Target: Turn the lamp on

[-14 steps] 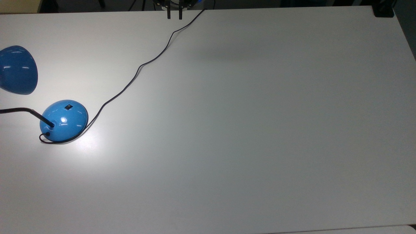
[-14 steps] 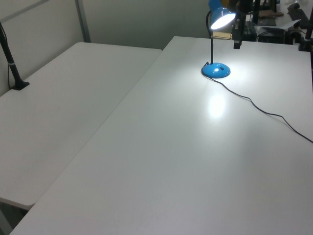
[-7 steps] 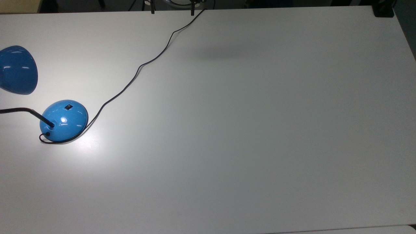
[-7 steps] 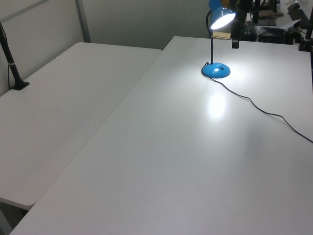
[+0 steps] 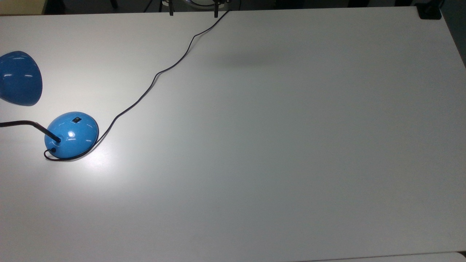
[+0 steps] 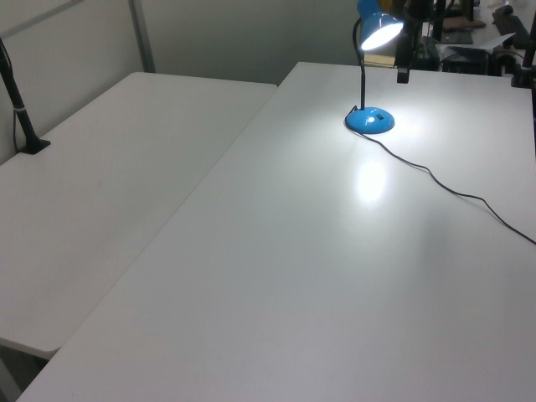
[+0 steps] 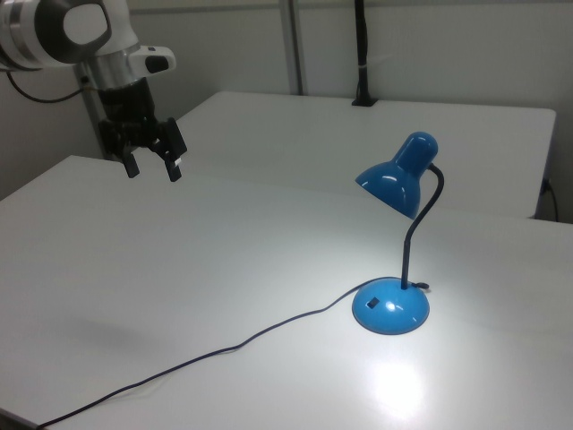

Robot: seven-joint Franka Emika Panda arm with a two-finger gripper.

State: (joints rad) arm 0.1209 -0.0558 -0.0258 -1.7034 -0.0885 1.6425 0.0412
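Lamp [image 7: 398,228] already lit — bright pool on table [image 7: 269,296] beside base; seemingly nothing left. Gripper [image 7: 153,166] well away — jaws spread, empty.

— What do we see at the top view's left?
— We see the lamp [image 5: 71,134] on the white table [image 5: 276,145], its shade [image 5: 18,78] farther back, light pooled just beside the base.
— And its cord [image 5: 156,74]?
— We follow it to the far edge, where the gripper [image 5: 193,9] holds its fingertips [image 5: 171,12] spread wide.

Glossy blue lamp [image 7: 391,307], matt white table [image 7: 224,269]
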